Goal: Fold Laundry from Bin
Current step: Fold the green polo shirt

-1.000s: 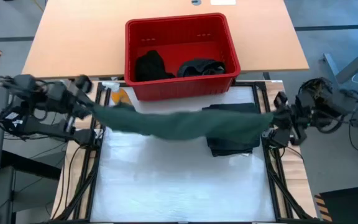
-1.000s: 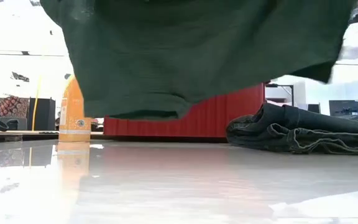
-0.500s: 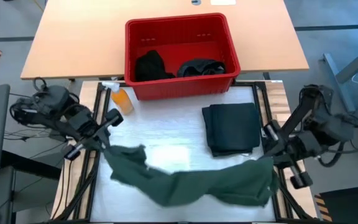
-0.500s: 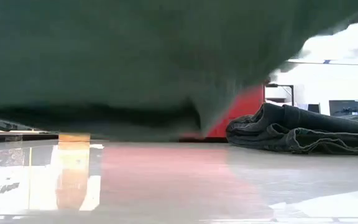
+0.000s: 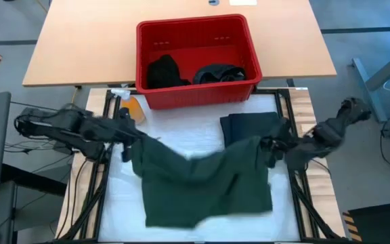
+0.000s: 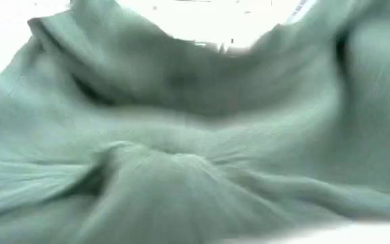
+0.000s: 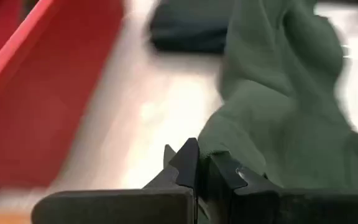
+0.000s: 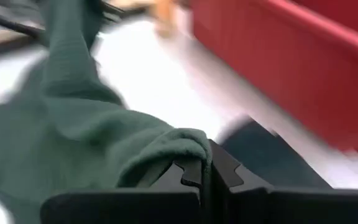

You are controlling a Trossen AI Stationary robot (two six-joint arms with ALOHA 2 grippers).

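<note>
Over the white mat: my two grippers have the dark olive-green piece by its far corners, and it's gone from hanging stretched in the air a second ago to billowing in the air as I swing it down.
Left gripper: pinched shut on the far-left corner of the cloth; the left wrist view shows fabric wedged right between my fingers.
Right gripper: also clamped on its corner, green hem bunched between the jaws in the right wrist view.
What that means: looks to me like the flick-out is still under way, and next is letting go or smoothing, then the actual fold. Middle still has a ridge of wrinkles.
Already done: one dark folded garment lies by the right arm, partly under the green cloth's edge.
Bin: red, at the far side, two dark clumps still inside.
Table: white and glossy, orange bottle by the bin's left corner.
Room: low view is mostly smothered by green cloth, with the bright room showing above it.
</note>
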